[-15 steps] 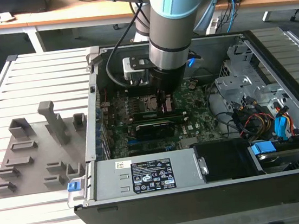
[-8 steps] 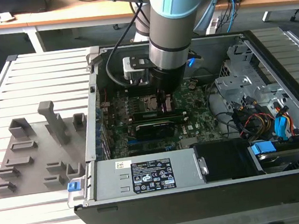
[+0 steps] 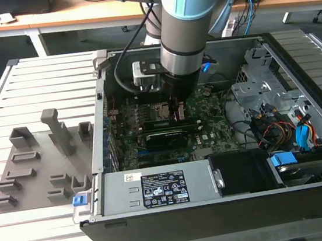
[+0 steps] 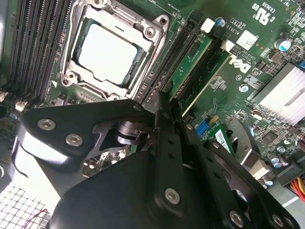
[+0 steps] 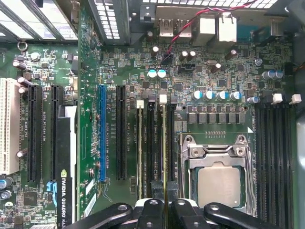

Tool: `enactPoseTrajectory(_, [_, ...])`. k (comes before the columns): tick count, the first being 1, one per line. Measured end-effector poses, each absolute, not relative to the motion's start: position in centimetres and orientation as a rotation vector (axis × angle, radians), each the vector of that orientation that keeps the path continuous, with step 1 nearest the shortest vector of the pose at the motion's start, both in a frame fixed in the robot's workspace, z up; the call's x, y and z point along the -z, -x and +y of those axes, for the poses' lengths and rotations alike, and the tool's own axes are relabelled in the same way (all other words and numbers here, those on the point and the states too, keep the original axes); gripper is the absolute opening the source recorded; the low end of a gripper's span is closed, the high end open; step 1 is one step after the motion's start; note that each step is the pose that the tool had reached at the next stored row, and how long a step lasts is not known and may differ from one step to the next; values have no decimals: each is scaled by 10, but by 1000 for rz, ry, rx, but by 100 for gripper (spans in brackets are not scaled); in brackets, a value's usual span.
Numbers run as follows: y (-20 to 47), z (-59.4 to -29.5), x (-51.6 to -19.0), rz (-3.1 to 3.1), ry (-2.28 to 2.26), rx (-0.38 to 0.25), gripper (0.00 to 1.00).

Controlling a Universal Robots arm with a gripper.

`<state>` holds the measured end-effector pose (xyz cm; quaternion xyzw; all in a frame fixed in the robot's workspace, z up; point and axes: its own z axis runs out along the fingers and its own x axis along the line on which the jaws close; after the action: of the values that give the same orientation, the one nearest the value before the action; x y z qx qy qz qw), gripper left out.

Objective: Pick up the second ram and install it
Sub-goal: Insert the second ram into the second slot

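The second ram (image 5: 164,152) is a slim green strip seen edge-on, standing upright in a memory slot one slot away from the processor socket (image 5: 217,179). My gripper (image 5: 165,204) is shut on its near end, one black finger on each side. In the second wrist view the same second ram (image 4: 190,62) runs away from the gripper (image 4: 164,102), beside the socket (image 4: 107,50). Another green ram stick (image 5: 139,143) stands in a slot farther from the socket, also visible as a ram stick (image 4: 212,76). In the exterior view the gripper (image 3: 177,111) reaches down into the open computer case.
A black graphics card (image 3: 166,137) lies across the motherboard just in front of the gripper. The power supply (image 3: 158,191) and the case wall (image 3: 102,145) close off the front and the exterior view's left. Loose cables (image 3: 273,124) fill the right. A grey parts fixture (image 3: 37,165) lies outside.
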<state>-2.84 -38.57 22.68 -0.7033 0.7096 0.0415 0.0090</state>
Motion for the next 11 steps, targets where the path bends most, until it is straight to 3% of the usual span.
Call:
enactPoseTrajectory(7, [28,-384,-223,2216,2194,-131,13])
enactPoseTrajectory(9, [28,-384,-224,2217,2195,-131,21])
enactPoseTrajectory(11, [28,-383,-237,2218,2196,-129,21])
